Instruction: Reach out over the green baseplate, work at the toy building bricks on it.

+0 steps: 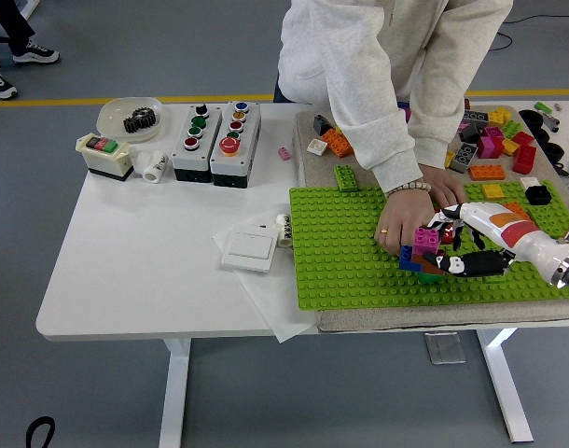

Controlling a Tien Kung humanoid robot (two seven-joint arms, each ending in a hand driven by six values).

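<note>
My right hand (445, 250) reaches in from the right over the green baseplate (345, 252) and is shut on a small stack of bricks (424, 250) with a magenta brick on top, blue and red below. The stack sits over a dark green brick that is mostly hidden. A person leans across from the far side. One of the person's hands (404, 226) presses on the baseplate right against the stack, and the other hand (445, 192) rests on the plate's far edge. My left hand is out of sight.
Loose bricks (490, 140) lie on the mat behind the baseplate, partly hidden by the person's arms. A green brick (346, 177) sits at the plate's far edge. Two button boxes (215, 133), a switch box (104, 155), a bowl with gears (128, 118) and a white wall switch (249, 249) stand on the left.
</note>
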